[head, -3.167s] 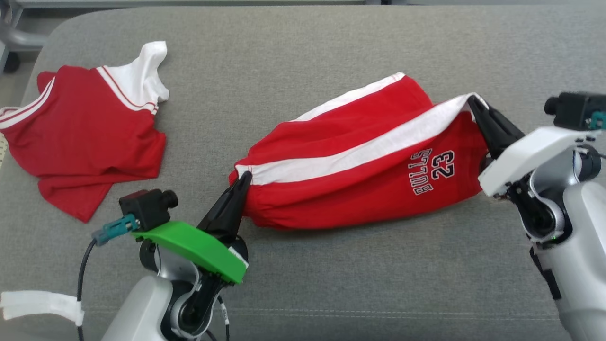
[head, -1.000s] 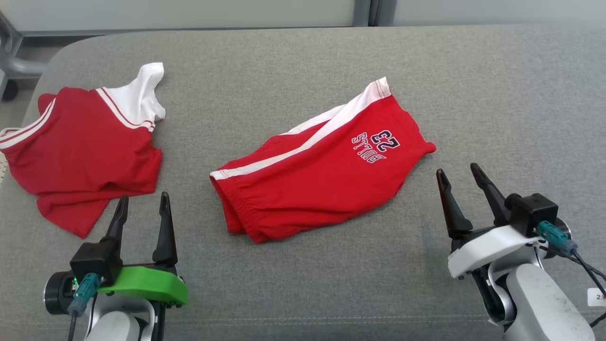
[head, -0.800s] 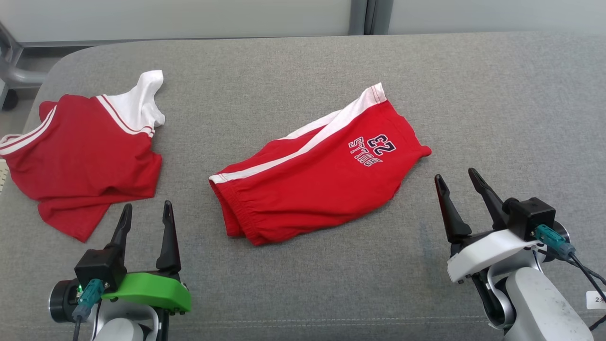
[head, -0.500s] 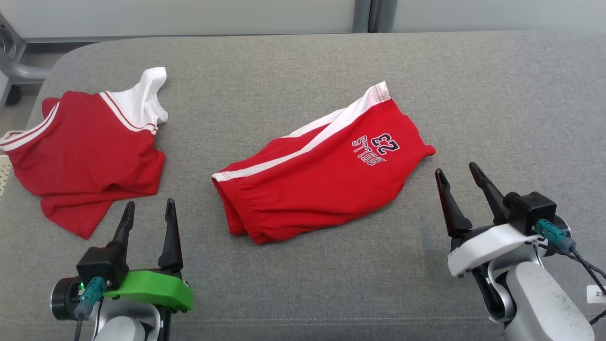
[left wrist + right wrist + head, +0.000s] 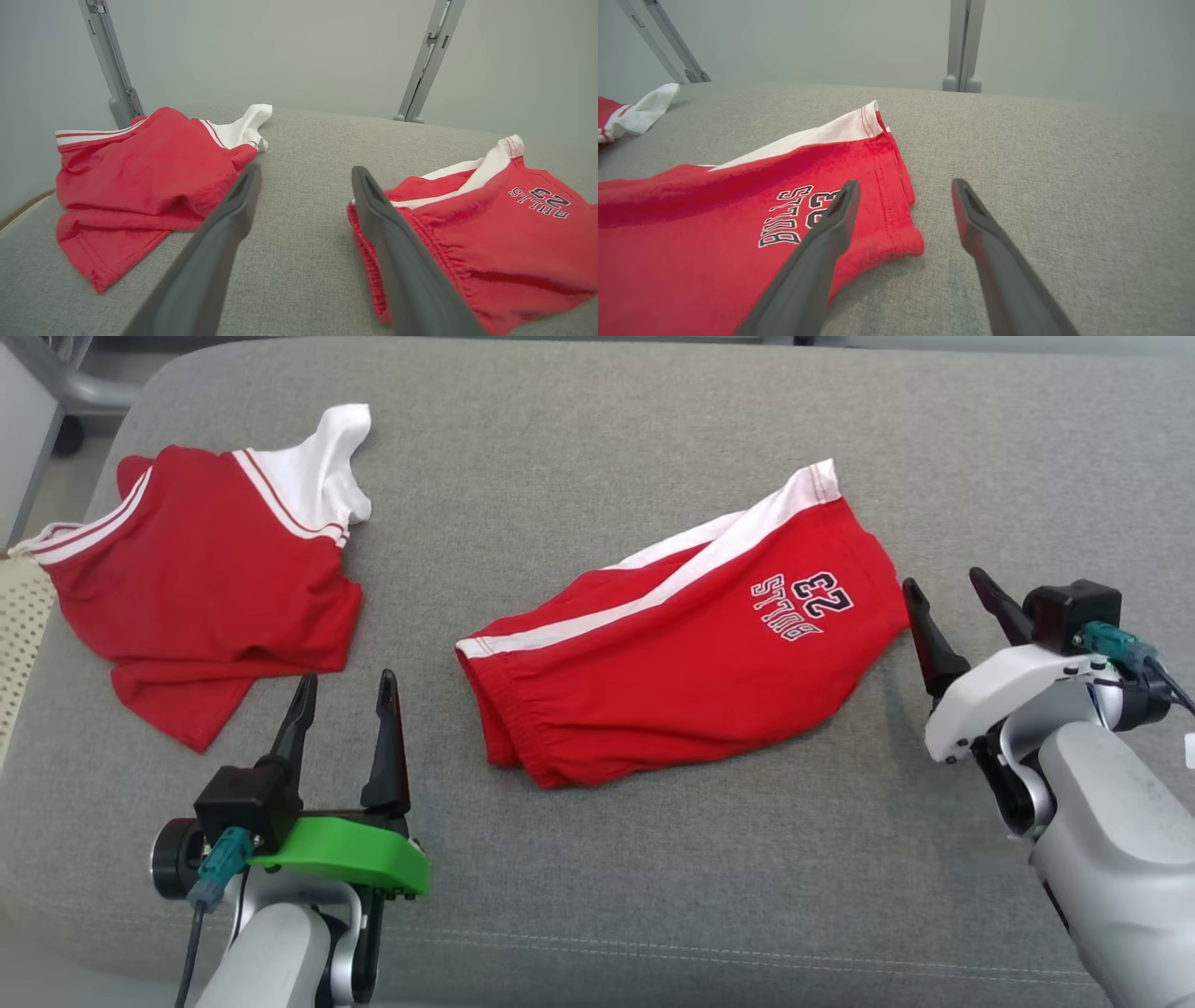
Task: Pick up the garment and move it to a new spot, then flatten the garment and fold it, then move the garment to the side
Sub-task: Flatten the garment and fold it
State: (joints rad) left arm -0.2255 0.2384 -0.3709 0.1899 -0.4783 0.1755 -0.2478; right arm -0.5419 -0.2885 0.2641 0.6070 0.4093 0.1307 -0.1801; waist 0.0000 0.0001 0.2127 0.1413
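Red white-striped fabric shorts [image 5: 681, 681] lie mid-frame on the grey padded surface [image 5: 653, 896], long axis lower left to upper right, leg hem just beside the nearer right end effector [image 5: 941, 579]; it and the left end effector [image 5: 346, 677] gape wide, empty.

The red shorts [image 5: 672, 681] at centre are soft matt cloth, as is the red shirt [image 5: 205, 579] at upper left. The cushion [image 5: 653, 896] beneath is coarse grey weave.

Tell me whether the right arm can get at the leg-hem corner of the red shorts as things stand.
Probably yes. The right pincer stands open close beside the hem corner of the red shorts, with bare grey cushion around it and nothing lying in the way.
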